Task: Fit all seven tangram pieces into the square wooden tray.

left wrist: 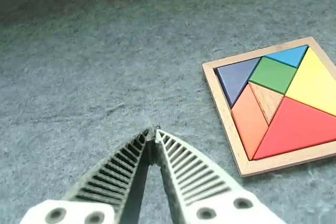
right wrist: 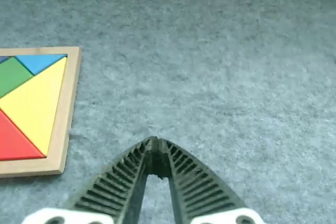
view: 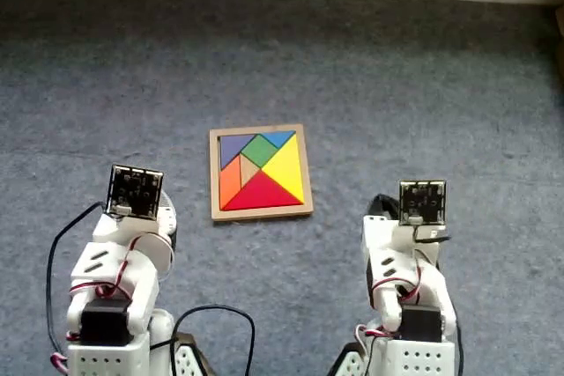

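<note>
From above, the left wrist camera hides the left arm's fingers. The square wooden tray (view: pixel 214 173) lies between and ahead of the arms, its seven tangram pieces (view: pixel 264 169) seated inside and open grey carpet (view: pixel 423 77) all round. The left wrist view crops the tray; the left gripper (left wrist: pixel 154 132) is pressed together, empty, beside it. In the right wrist view the right gripper (right wrist: pixel 155 142) is likewise closed on nothing, apart from the cropped tray.

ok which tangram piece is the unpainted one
The small plain-wood triangle, between the orange piece and the red triangle; all the others are painted.
</note>
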Robot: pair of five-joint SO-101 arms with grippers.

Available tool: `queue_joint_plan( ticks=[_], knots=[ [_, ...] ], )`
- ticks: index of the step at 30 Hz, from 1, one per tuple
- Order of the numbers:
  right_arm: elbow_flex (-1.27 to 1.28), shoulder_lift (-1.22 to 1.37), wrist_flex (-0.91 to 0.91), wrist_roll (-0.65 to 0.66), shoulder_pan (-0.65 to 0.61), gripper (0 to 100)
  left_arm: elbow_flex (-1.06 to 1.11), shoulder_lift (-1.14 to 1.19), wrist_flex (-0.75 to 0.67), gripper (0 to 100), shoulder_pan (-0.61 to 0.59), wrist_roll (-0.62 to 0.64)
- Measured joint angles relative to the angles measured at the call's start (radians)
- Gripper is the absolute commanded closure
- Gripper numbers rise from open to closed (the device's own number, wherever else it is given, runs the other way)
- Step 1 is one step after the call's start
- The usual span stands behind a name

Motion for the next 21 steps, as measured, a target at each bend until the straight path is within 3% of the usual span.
queue_joint_plan(
  ticks=[8,17,21],
  knots=[
    [0.0,-0.017,0.0,0.008,-0.086,99.2,0.087,0.0,-0.006,99,-0.017,0.0],
    [0.0,-0.017,-0.052,0.008,-0.241,99.2,0.233,0.0,-0.118,99,-0.02,0.0],
    [0.0,-0.017,-0.068,0.008,-0.25,99.2,0.233,0.0,-0.127,99,-0.018,0.0]
  ],
)
